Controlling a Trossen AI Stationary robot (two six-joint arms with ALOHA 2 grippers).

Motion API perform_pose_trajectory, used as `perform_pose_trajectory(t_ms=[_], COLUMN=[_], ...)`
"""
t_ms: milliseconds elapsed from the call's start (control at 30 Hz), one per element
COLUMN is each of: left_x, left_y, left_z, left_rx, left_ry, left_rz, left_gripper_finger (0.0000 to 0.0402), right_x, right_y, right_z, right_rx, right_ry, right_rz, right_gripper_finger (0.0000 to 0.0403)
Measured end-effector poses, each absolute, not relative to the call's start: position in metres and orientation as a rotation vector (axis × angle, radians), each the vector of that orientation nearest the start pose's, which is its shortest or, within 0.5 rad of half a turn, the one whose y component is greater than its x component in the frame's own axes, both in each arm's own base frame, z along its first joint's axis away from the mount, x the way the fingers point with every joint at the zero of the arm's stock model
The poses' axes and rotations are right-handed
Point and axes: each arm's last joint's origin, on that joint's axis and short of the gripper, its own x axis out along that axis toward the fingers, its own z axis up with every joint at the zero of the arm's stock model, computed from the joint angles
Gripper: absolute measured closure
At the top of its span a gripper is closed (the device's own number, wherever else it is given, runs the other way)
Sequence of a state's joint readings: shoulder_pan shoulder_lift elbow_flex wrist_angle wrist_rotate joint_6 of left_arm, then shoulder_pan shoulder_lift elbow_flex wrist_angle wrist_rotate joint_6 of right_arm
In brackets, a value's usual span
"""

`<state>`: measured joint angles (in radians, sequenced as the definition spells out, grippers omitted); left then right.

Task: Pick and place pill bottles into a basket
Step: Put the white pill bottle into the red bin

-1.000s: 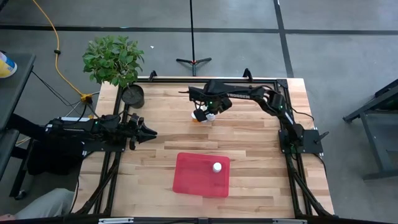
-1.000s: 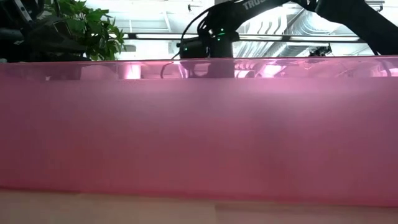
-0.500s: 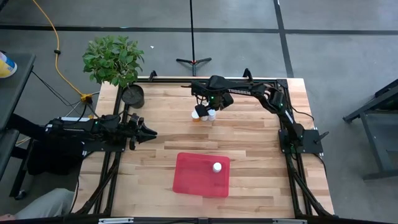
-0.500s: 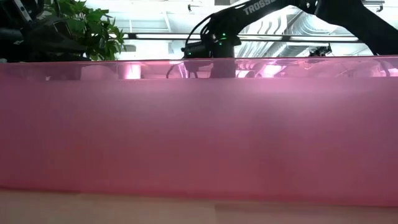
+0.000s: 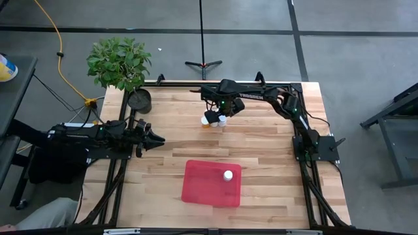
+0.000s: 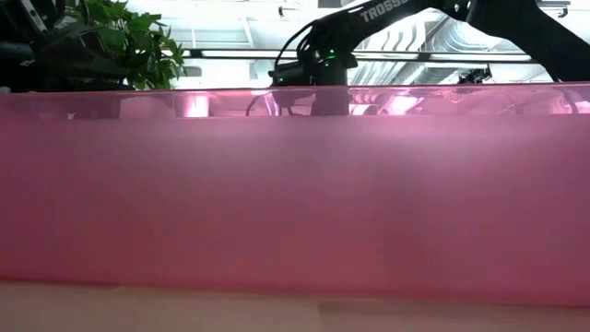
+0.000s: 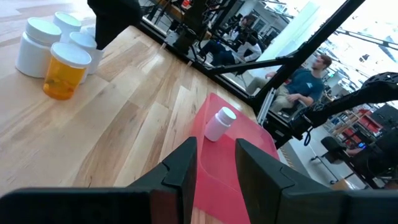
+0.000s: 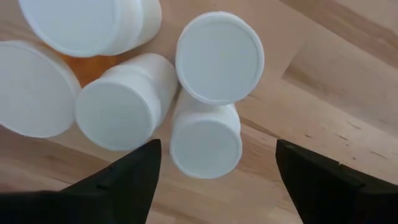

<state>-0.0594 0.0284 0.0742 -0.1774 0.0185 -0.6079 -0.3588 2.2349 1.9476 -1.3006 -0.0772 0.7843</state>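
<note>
Several pill bottles with white caps, one with an orange body, stand close together on the wood table toward its far edge; they also show in the right wrist view and the left wrist view. My right gripper hangs over them, open, its fingers pointing down on either side of the nearest bottles, touching none. One white bottle lies in the red tray. My left gripper waits at the table's left, open by a narrow gap and empty.
A dark plant pot with a leafy plant stands at the far left corner. The tray's red wall fills the low view. People sit in the room beyond the table. Bare wood lies between the bottles and the tray.
My right gripper has shifted a little toward the table's far and right edges, so the bottle caps now show beside it; for the last half second it has kept still. The bottles have not moved.
</note>
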Motion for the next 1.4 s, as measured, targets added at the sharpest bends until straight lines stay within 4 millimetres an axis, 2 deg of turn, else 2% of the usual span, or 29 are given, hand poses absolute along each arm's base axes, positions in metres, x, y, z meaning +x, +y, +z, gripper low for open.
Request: perform_pose_trajectory(t_ms=[300,833,933,1133,1300,1400], left_x=[0.0938,0.0938,0.0938,0.0938,0.0938,0.0938], left_y=[-0.0061,-0.0061,-0.0061,-0.0061,-0.0061,-0.0061], left_z=[0.1694,0.1694,0.1693,0.1694,0.1694,0.1694], left_rx=[-0.607,-0.607,-0.607,-0.608,-0.608,-0.608], left_ry=[0.151,0.151,0.152,0.152,0.152,0.152], left_rz=[-0.035,-0.035,-0.035,-0.035,-0.036,-0.036], left_gripper_finger=[0.0257,0.0257,0.0257,0.0257,0.0257,0.0257], right_x=[0.4063,0.4082,0.4082,0.4083,0.4084,0.4083], right_y=[-0.1499,-0.1506,-0.1506,-0.1503,-0.1501,-0.1501], right_z=[0.2029,0.2034,0.2036,0.2036,0.2037,0.2037], right_rx=[0.953,0.954,0.954,0.954,0.953,0.950], right_ry=[1.414,1.392,1.391,1.395,1.395,1.396], right_rz=[-0.833,-0.824,-0.824,-0.814,-0.812,-0.811], right_gripper_finger=[0.0141,0.0256,0.0258,0.0233,0.0261,0.0262])
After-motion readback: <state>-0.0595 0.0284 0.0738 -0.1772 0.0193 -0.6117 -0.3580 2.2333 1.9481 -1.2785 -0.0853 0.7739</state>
